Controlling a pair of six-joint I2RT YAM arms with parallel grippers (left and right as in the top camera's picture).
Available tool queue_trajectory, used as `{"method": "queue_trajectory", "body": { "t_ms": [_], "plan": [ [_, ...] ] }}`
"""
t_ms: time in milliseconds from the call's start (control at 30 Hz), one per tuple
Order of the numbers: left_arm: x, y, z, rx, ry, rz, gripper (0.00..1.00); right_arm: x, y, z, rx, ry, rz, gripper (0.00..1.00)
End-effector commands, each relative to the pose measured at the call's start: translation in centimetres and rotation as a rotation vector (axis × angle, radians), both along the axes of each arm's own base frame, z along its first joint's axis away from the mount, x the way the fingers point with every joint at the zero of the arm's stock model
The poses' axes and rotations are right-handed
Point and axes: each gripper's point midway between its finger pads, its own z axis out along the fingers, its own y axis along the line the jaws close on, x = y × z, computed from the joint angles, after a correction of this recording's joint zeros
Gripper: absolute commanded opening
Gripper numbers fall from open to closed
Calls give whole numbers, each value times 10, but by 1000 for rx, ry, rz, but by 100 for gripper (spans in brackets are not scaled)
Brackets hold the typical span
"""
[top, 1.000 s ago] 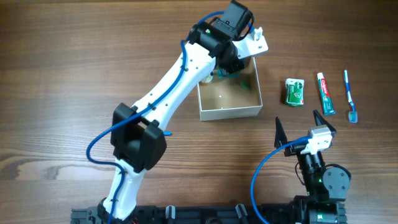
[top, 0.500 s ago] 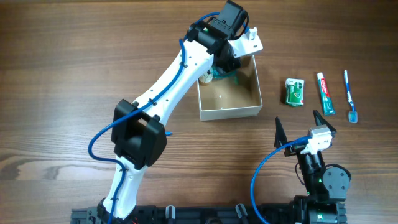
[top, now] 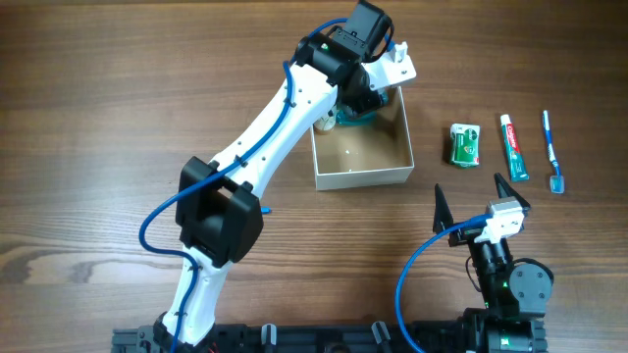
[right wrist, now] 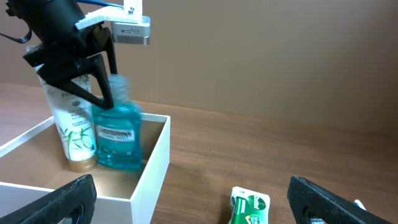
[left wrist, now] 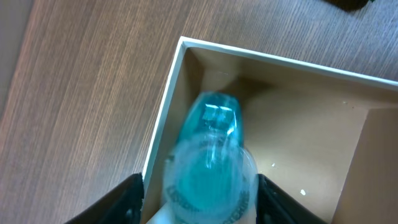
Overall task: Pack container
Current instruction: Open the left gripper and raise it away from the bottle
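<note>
The container (top: 361,177) is a shallow white box with a tan inside, at the table's far middle. A blue mouthwash bottle (top: 357,119) stands upright in its far left corner, beside a white bottle with a green leaf print (top: 324,125). My left gripper (top: 361,106) is over that corner, its fingers straddling the blue bottle's top with a small gap on one side. In the left wrist view the blue bottle (left wrist: 211,155) sits between the fingers (left wrist: 202,200), inside the container's corner (left wrist: 165,106). My right gripper (top: 471,196) is open and empty near the front.
To the right of the container lie a green soap pack (top: 464,143), a toothpaste tube (top: 513,147) and a blue toothbrush (top: 552,150). The right wrist view shows the container's near wall (right wrist: 152,168), both bottles (right wrist: 118,137) and the soap pack (right wrist: 250,206).
My left gripper has opened partway over the container's corner. The right arm has not moved.
</note>
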Motion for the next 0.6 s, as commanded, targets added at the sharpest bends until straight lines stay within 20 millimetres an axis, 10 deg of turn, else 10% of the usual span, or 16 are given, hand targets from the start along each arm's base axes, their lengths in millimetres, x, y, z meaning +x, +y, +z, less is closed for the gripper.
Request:
{"method": "queue_trajectory", "body": {
  "t_ms": [0,567],
  "plan": [
    [0,-4,11,-28,-13,-19,59,0,-2,2,7,-7,-11,100],
    [14,-14,25,-79,-86,-19,56,0,-2,2,7,-7,-11,100]
  ]
}}
